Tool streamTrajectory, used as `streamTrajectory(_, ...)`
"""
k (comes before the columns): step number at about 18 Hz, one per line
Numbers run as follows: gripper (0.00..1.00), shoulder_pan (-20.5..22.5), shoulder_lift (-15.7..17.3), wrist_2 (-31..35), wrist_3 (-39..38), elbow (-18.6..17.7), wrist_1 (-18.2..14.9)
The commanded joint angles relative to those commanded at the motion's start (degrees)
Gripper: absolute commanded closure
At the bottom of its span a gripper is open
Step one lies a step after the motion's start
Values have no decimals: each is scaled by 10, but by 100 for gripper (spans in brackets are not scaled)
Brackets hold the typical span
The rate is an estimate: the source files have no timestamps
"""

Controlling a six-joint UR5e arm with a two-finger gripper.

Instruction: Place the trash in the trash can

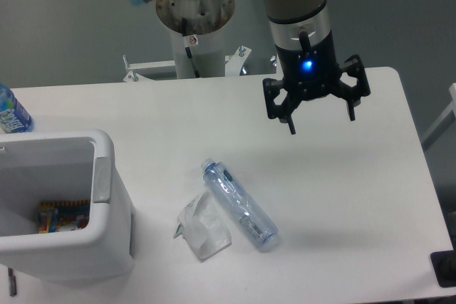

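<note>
Two pieces of trash lie side by side on the white table. The crumpled translucent wrapper (203, 227) sits just left of the slim clear bluish bottle (239, 204), which lies on its side, cap toward the upper left. The large white trash can (107, 204) stands at the left edge, with a grey strip on its right wall and some colourful items inside. My gripper (321, 125) hangs open above the table, up and to the right of the bottle, holding nothing and well apart from both pieces.
A bottle with a blue label (11, 113) stands at the far left behind the trash can. The robot's base column (194, 30) rises behind the table's back edge. A dark object (445, 270) sits off the table's front right corner.
</note>
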Motion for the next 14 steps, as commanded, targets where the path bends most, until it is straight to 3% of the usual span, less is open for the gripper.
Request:
streamTrajectory(7, 0, -3, -1, 7, -8, 1, 2)
streamTrajectory(14, 0, -9, -15, 14, -16, -25, 3)
